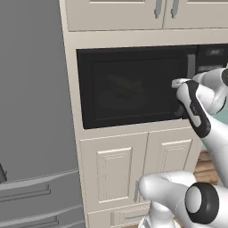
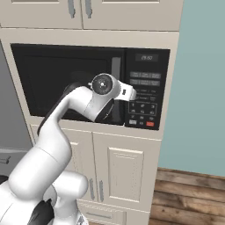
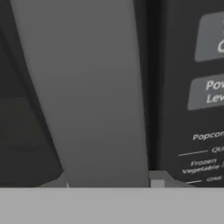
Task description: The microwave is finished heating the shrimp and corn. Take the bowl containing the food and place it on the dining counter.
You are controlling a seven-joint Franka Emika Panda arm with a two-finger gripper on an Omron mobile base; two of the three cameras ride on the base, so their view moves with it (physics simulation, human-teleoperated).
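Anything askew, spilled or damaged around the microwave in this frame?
Nothing stands out. The microwave sits square in its cabinet with the door shut, the handle straight between the fingertips, the keypad intact. A faint shape shows through the dark glass, too dim to judge.

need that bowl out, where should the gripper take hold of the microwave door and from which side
Grip the vertical handle at the door's right edge, beside the keypad panel, coming straight in from the front. It is a tall bar, so one finger fits on each side. The gripper already straddles it.

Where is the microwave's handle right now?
The handle runs up the door's right edge beside the keypad, with the end effector straddling it.
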